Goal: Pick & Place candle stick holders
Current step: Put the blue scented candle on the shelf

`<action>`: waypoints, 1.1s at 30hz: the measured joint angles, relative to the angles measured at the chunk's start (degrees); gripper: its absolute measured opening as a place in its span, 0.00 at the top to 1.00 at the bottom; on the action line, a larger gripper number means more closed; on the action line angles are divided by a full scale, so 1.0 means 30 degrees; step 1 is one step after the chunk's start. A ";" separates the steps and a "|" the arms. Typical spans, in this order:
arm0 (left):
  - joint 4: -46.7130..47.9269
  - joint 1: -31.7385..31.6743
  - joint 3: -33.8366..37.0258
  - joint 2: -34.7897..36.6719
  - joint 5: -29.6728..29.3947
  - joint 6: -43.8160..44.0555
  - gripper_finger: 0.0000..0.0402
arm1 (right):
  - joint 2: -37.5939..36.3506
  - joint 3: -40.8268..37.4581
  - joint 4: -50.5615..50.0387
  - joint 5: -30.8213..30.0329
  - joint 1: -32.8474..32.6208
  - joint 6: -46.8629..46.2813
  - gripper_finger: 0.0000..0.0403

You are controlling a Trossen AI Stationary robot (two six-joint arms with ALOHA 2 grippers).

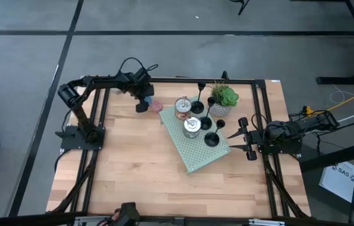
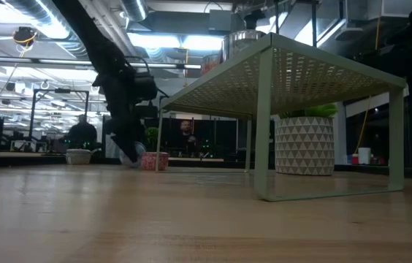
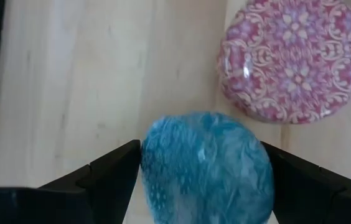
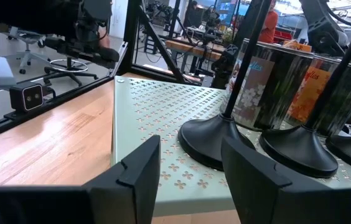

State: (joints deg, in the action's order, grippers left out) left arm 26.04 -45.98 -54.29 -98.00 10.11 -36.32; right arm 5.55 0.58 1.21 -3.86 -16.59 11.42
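Observation:
Three matte-black candle stick holders [image 1: 199, 103] [image 1: 206, 122] [image 1: 211, 138] stand by their round bases on a pale green perforated shelf [image 1: 196, 154]. My right gripper [image 1: 238, 139] is open and level at the shelf's right corner. Its fingers [image 4: 144, 165] stand just short of the nearest holder's base [image 4: 216, 143] and touch nothing. My left gripper [image 1: 142, 103] is at the table's far left, pointing down, shut on a small blue round candle [image 3: 206, 165]. A pink round candle [image 3: 290, 59] lies on the table right beside it. My left gripper pinches the blue candle's round side wall [image 3: 147, 165] between its two fingers, one on each opposite side. The fingers come from above, pointing down. The candle lies flat with its patterned top up; whether it is clear of the table I cannot tell.
Two shiny silver tins [image 1: 183, 108] [image 1: 191, 127] stand on the shelf among the holders. A potted plant [image 1: 224, 100] stands at the far side by the shelf. Bare wooden table [image 1: 133, 169] lies toward the near and left sides.

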 joint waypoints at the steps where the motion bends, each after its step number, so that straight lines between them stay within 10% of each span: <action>1: 0.0011 0.0007 0.0002 0.0000 0.0007 0.0005 0.24 | -0.0005 -0.0001 -0.0006 0.0000 -0.0003 -0.0001 0.57; 19: 0.0310 0.0045 -0.0058 0.0286 -0.0651 0.1865 0.57 | -0.0002 -0.0001 -0.0003 0.0000 0.0003 0.0003 0.57; 33: 0.1860 0.2466 0.0039 0.5071 -0.3282 0.2033 0.58 | 0.0000 -0.0001 -0.0006 0.0000 -0.0002 0.0006 0.57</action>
State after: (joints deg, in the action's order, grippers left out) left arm 31.62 -38.59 -54.17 -82.78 0.26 -30.22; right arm 5.55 0.58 1.19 -3.86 -16.59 11.44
